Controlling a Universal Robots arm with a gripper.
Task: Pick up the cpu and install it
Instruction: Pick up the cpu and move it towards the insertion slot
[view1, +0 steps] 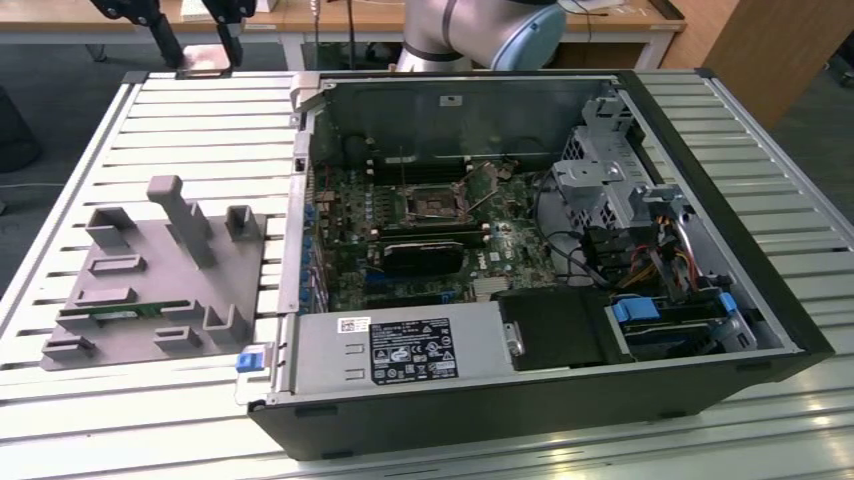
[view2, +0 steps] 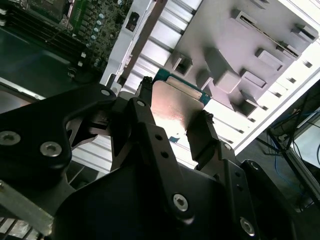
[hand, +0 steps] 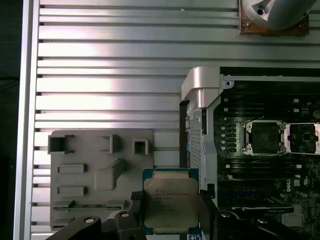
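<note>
Slatted metal desk (view1: 174, 130) under it all. Gripper (view2: 175, 106) jaws clamped on the cpu (hand: 170, 202) edges, seen in both wrist views. Chip hangs above the grey fixture's (hand: 100, 170) case-side edge, outside the computer case (view1: 534, 425). Case holds the motherboard (view1: 400, 235); its socket (hand: 263, 136) is empty, frame flipped open. Exterior view adds a green stick (view1: 123, 312) in a fixture slot and the power supply (view1: 400, 352).
</note>
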